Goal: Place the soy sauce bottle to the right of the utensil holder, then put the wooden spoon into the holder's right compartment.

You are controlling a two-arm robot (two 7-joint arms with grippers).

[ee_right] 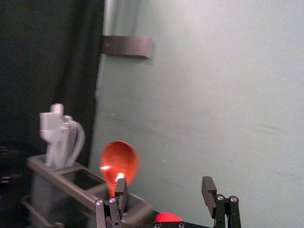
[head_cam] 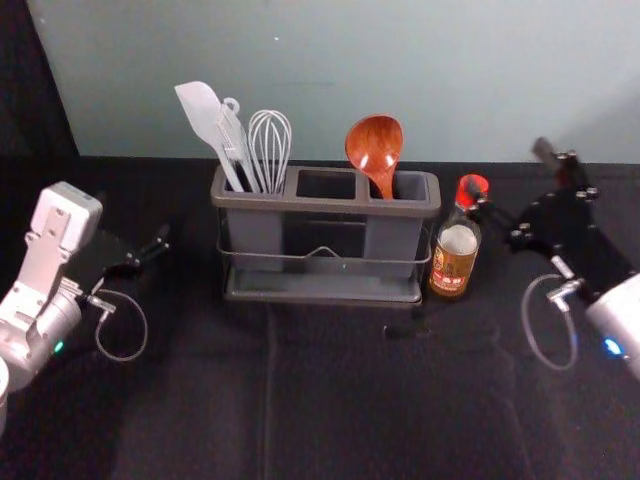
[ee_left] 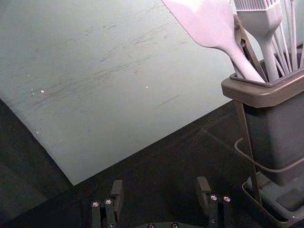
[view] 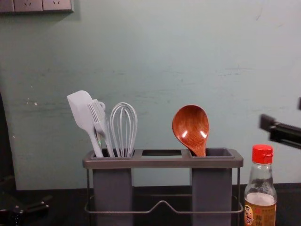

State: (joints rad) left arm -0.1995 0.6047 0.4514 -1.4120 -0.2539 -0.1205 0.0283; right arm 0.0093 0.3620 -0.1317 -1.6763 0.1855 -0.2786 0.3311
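Observation:
My right gripper (head_cam: 508, 168) is open at the holder's right, above and beyond the bottle, holding nothing; the right wrist view shows the same gripper (ee_right: 164, 181). The left gripper (head_cam: 136, 222) is parked left of the holder, open and empty in its wrist view (ee_left: 160, 184). The wooden spoon (head_cam: 376, 148) stands bowl up in the right compartment of the grey utensil holder (head_cam: 320, 205), leaning left in the chest view, where its bowl (view: 190, 127) rises above the rim. Upright beside the holder's right end is the red-capped soy sauce bottle (head_cam: 456, 255); its cap (ee_right: 168, 217) shows between the right fingers.
A white spatula (head_cam: 203, 115), a brush and a whisk (head_cam: 270, 140) stand in the holder's left compartment. Behind the holder rises a pale wall (view: 155, 56). Black cloth (head_cam: 330, 400) covers the table in front.

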